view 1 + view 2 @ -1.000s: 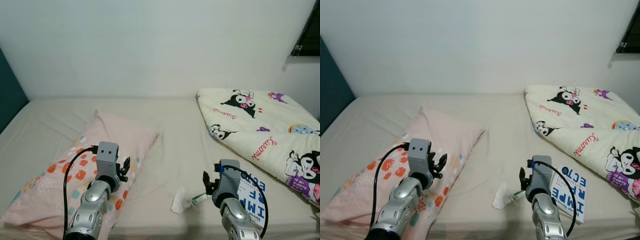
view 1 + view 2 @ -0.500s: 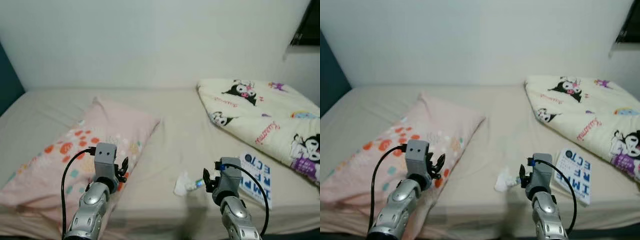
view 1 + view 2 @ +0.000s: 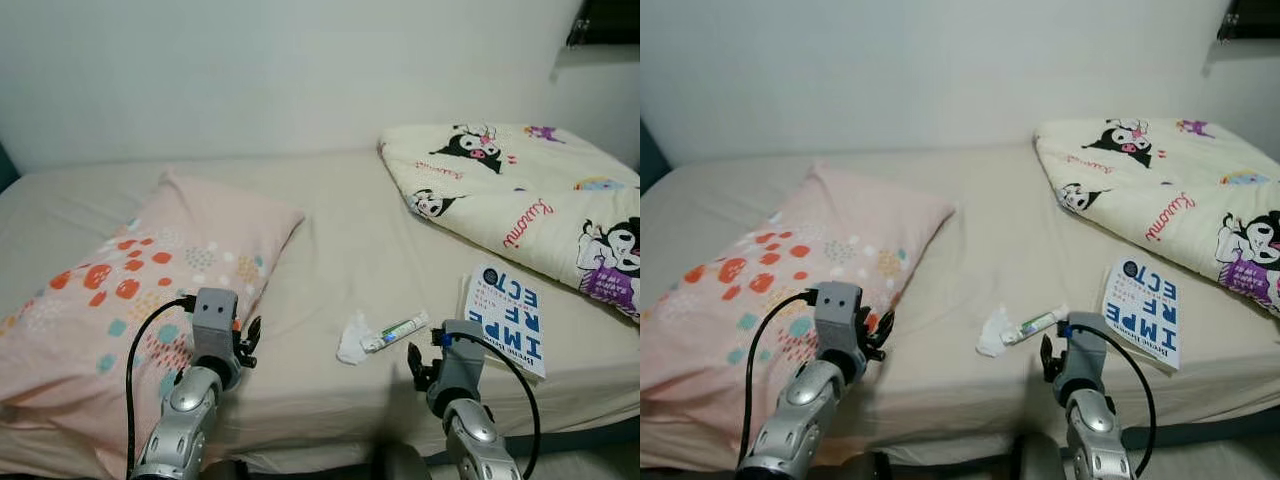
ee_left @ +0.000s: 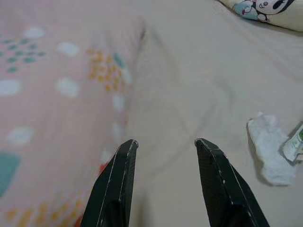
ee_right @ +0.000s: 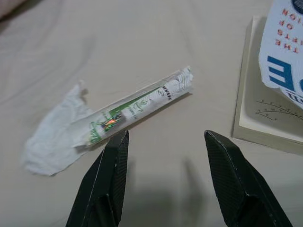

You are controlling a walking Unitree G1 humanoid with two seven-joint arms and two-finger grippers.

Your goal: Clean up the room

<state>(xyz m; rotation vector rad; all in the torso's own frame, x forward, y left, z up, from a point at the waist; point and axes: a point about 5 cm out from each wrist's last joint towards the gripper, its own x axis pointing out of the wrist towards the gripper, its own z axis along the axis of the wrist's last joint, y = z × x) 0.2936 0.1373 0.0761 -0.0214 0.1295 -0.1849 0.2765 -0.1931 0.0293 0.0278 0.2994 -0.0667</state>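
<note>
On the beige bed sheet (image 3: 340, 250) lie a crumpled white tissue (image 3: 352, 338) and a white-and-green tube (image 3: 396, 329) touching it. The tissue (image 5: 52, 135) and tube (image 5: 139, 106) sit just beyond my right gripper (image 5: 165, 137), which is open and empty. A blue-and-white book (image 3: 505, 318) lies to the right of the tube. My left gripper (image 4: 165, 144) is open and empty, hovering at the edge of the pink patterned pillow (image 3: 140, 280), with the tissue (image 4: 270, 151) off to its side.
A folded cream cartoon-print blanket (image 3: 520, 200) covers the bed's back right. The white wall (image 3: 280, 70) runs behind the bed. The bed's front edge (image 3: 330, 440) lies just below both arms.
The camera has pulled back and tilted down, so the bed's front edge now shows. Both grippers sit nearer that edge, and the tube lies farther ahead of the right gripper.
</note>
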